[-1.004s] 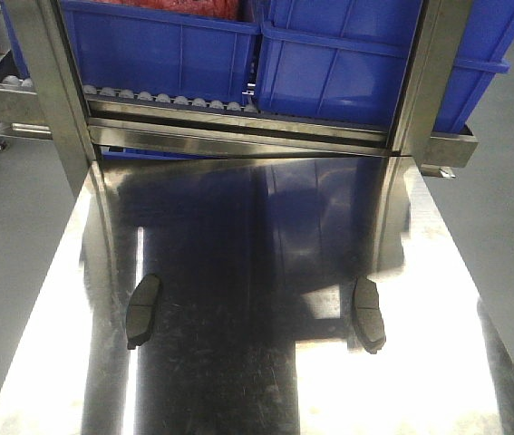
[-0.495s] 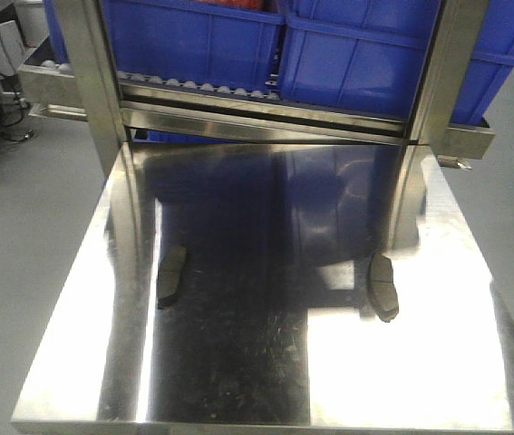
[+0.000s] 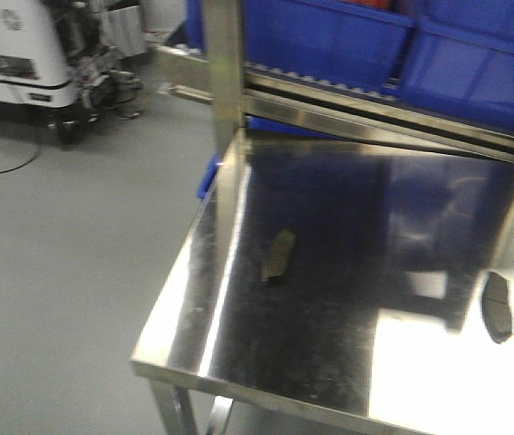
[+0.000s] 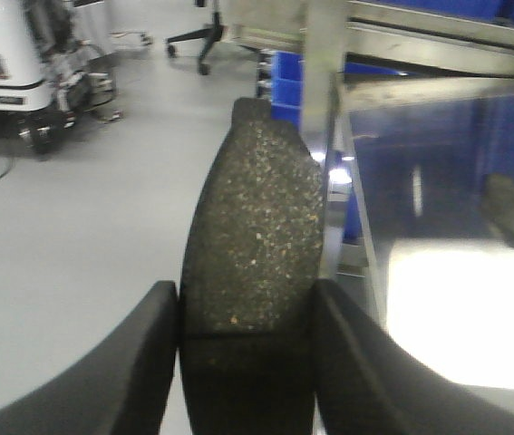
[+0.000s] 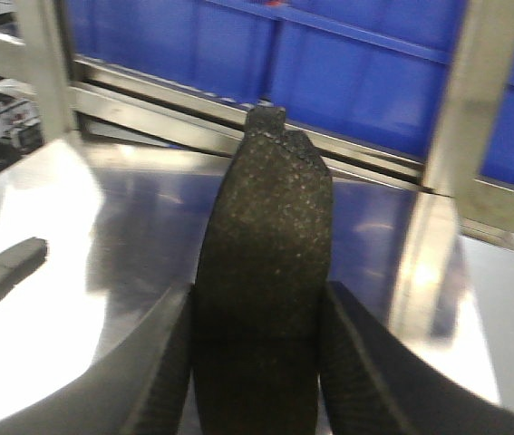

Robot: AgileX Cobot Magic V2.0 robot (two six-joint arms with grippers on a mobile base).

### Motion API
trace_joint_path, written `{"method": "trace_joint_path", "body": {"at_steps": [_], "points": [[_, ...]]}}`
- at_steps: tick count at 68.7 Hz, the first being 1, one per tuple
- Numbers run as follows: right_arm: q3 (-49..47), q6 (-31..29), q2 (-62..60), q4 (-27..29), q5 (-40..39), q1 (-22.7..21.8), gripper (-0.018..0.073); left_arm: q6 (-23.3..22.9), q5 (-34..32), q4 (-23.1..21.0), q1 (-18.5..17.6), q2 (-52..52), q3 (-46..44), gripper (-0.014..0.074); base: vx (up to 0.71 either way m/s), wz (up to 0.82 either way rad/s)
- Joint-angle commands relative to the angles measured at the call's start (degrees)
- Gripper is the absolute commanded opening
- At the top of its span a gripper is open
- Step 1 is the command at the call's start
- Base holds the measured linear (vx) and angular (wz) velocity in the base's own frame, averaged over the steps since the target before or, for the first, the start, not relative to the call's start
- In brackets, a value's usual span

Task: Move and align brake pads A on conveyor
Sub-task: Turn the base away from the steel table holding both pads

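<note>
My left gripper (image 4: pixel 246 295) is shut on a dark grey brake pad (image 4: pixel 255 208) that sticks out ahead of the fingers, over the grey floor beside the steel table. The right gripper (image 5: pixel 257 304) is shut on a second brake pad (image 5: pixel 270 208), held above the shiny table. Two more brake pads lie on the steel table (image 3: pixel 329 372): one near its left side (image 3: pixel 279 256), one at the right (image 3: pixel 497 306). The left wrist view shows one of the lying pads (image 4: pixel 510 210) and the right wrist view shows one (image 5: pixel 4 267). The conveyor is out of view.
Blue bins (image 3: pixel 329 36) sit on a roller rack behind the table, framed by steel posts (image 3: pixel 223 63). A white machine (image 3: pixel 12 45) with cables stands on the grey floor at far left. A chair base (image 4: pixel 193 41) is on the floor beyond it.
The front view has pulled back and swung left: the table and its two pads slid right, and floor and the white machine came into view. The lying pads kept their places.
</note>
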Motion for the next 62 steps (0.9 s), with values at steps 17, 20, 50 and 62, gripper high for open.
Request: {"method": "trace_joint_path", "body": {"at_steps": [17,20,50,62], "points": [[-1.88,-0.45,0.40,-0.80,-5.79,-0.17,0.0004,-0.41,-5.52,-1.07,-0.10,0.38,-1.54,0.0108,-0.04,0.61],[-1.88,-0.45,0.40,-0.80,-5.79,-0.17,0.0004,-0.41,-5.52,-1.07,-0.10,0.38,-1.54,0.0108,-0.02,0.63],[-1.88,-0.45,0.40,-0.80,-5.79,-0.17,0.0004,-0.41,-5.52,-1.07,-0.10,0.38,-1.54,0.0108,0.01,0.67],[-1.88,-0.45,0.40,-0.80,-5.79,-0.17,0.0004,-0.41,-5.52,-1.07,-0.10,0.38,-1.54,0.0108,0.03,0.61]]}}
